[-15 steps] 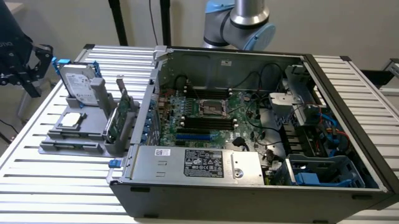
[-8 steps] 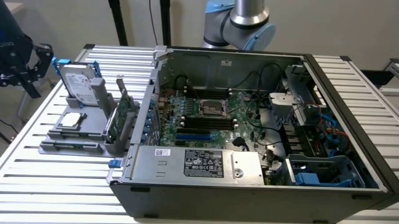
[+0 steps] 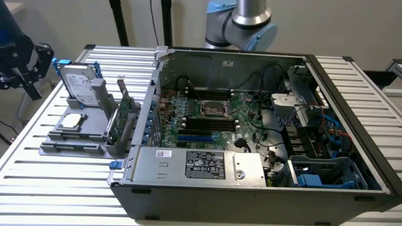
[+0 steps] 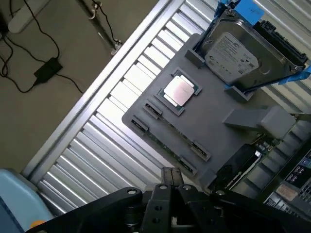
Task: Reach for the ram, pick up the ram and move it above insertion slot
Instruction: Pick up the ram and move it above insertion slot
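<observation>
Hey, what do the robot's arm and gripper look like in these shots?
The arm is a silver-grey metal tube with rounded joints capped in light blue. The gripper is matte black, built from angular linked bars with round pivot screws.

Ram (image 4: 163, 144) edge-on in holder (image 4: 214, 121); chips hidden.

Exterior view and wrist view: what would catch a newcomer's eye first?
The open computer case sits in the middle of the exterior view, its green motherboard laid bare. On that view's left a gray holder carries an upright hard drive and a processor chip. In the wrist view the tool hangs near the holder's edge.
</observation>
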